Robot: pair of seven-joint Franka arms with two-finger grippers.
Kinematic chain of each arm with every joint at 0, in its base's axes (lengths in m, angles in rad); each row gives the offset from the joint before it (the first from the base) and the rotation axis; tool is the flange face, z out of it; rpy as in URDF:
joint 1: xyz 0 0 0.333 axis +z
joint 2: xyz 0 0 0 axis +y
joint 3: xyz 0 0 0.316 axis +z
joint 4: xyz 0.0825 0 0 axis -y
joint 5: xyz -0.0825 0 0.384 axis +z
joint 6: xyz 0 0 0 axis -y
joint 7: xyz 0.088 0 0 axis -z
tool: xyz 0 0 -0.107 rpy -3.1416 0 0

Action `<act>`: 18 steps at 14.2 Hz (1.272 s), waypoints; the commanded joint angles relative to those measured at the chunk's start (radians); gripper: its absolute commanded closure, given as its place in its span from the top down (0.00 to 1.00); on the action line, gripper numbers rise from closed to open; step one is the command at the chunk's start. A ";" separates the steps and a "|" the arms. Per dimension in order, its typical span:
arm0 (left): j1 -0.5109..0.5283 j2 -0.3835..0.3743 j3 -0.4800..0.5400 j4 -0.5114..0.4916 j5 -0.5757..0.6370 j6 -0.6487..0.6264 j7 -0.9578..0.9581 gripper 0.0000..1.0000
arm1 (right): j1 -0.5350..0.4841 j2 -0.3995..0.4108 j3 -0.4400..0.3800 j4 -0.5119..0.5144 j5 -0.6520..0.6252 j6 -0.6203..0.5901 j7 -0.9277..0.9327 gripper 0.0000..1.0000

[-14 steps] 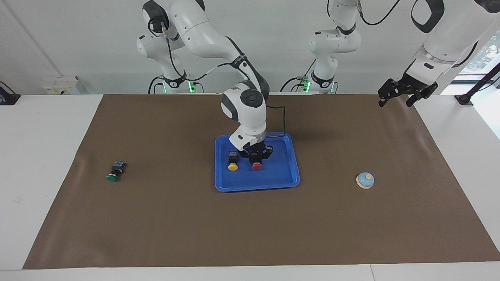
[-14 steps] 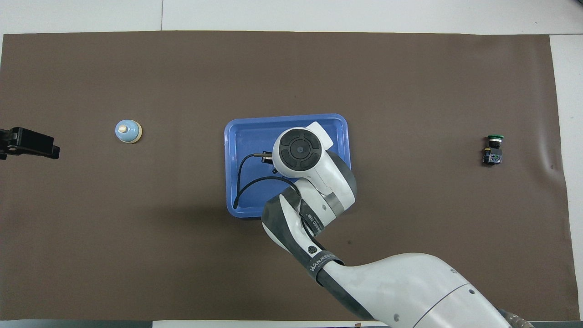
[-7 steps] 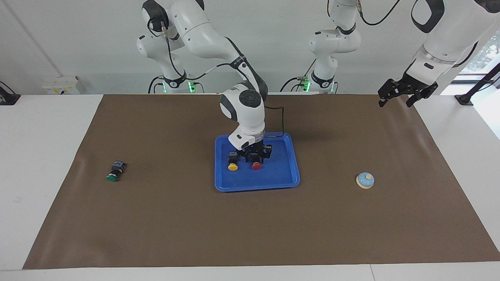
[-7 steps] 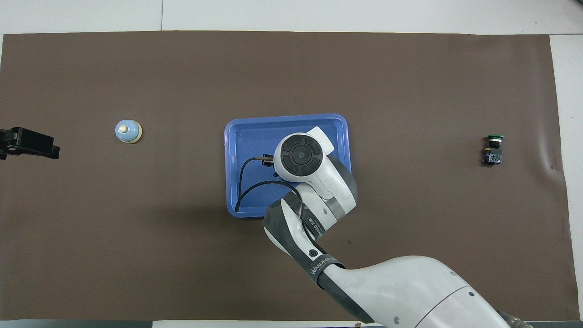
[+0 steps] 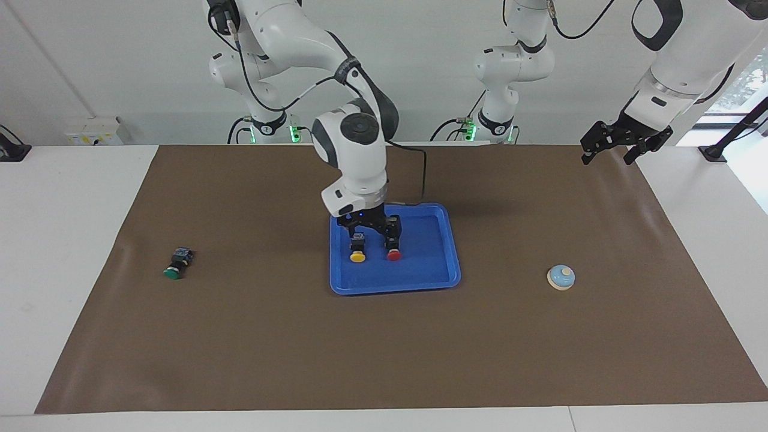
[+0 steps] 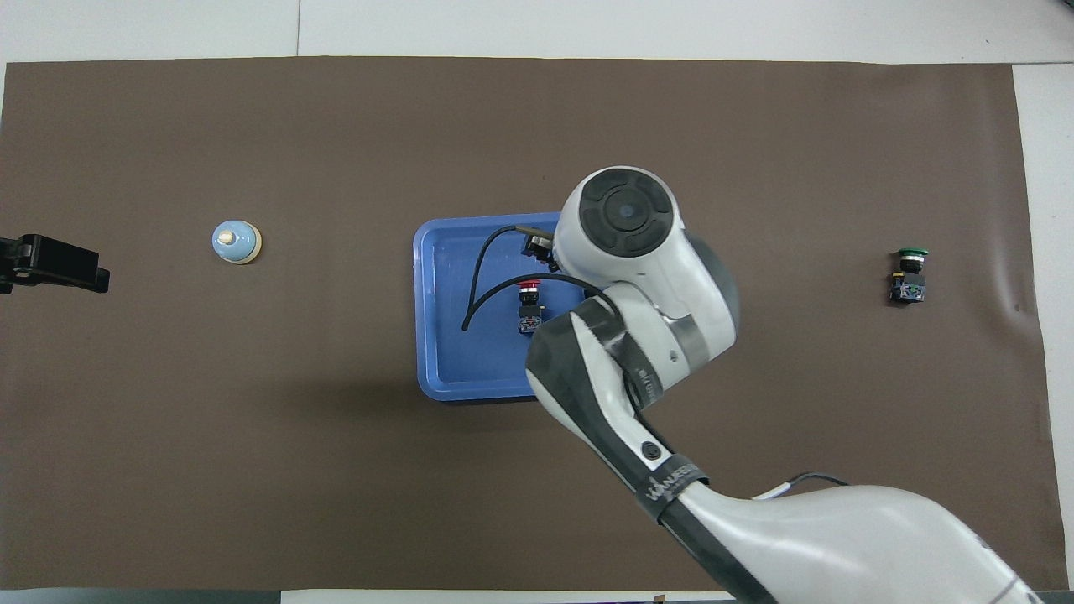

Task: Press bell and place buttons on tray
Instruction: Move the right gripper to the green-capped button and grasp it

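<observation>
Bright blue plastic marks the tray, which sits at the middle of the brown-covered table. Two of the buttons already lie in it side by side: the yellow button and the red button, each on its side with its black body pointing toward the robots and its cap pointing away.

My right tool hangs low over those two buttons, its fingers spread apart and clamped on nothing that I can make out, though from this distance the fingertips nearly overlap the buttons' bodies.

The green button is the one left out. It lies on the table well apart from the tray, toward the right arm's end, about as far from the robots as the buttons in the tray. Its long axis also runs toward and away from the robots, green cap at the end away from them. The right arm is clearly the nearer one for it, so I judge the next move to be a sideways sweep to that end.

The bell stands upright toward the left arm's end. My left tool waits raised over the table's edge at that end, fingers apart, holding nothing.
</observation>
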 commanded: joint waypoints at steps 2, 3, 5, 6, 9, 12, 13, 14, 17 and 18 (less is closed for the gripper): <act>0.000 -0.016 -0.002 -0.012 0.011 -0.007 0.010 1.00 | -0.187 -0.081 0.011 -0.032 0.001 -0.084 -0.232 1.00; 0.002 -0.016 0.001 -0.012 0.011 -0.007 0.010 1.00 | -0.234 -0.084 0.011 -0.035 0.000 -0.104 -0.284 1.00; 0.000 -0.015 -0.002 -0.012 0.011 -0.007 0.010 1.00 | -0.345 -0.096 0.011 -0.075 0.000 -0.112 -0.403 1.00; 0.000 -0.015 -0.002 -0.012 0.011 -0.007 0.010 1.00 | -0.391 -0.104 0.010 -0.104 0.000 -0.103 -0.468 1.00; 0.000 -0.016 0.002 -0.012 0.011 -0.007 0.010 1.00 | -0.503 -0.118 0.010 -0.167 -0.002 -0.046 -0.629 1.00; 0.000 -0.015 0.002 -0.012 0.011 -0.007 0.010 1.00 | -0.599 -0.143 0.010 -0.301 -0.002 0.108 -0.735 1.00; 0.000 -0.015 -0.002 -0.012 0.011 -0.007 0.010 1.00 | -0.633 -0.146 0.010 -0.349 -0.002 0.179 -0.784 1.00; 0.000 -0.015 -0.002 -0.012 0.011 -0.007 0.010 1.00 | -0.658 -0.144 0.010 -0.387 -0.002 0.246 -0.829 1.00; 0.000 -0.016 -0.002 -0.012 0.011 -0.007 0.010 1.00 | -0.707 -0.113 0.010 -0.403 -0.002 0.293 -0.872 1.00; 0.000 -0.016 0.001 -0.012 0.011 -0.007 0.010 1.00 | -0.715 -0.109 0.010 -0.408 -0.002 0.295 -0.874 1.00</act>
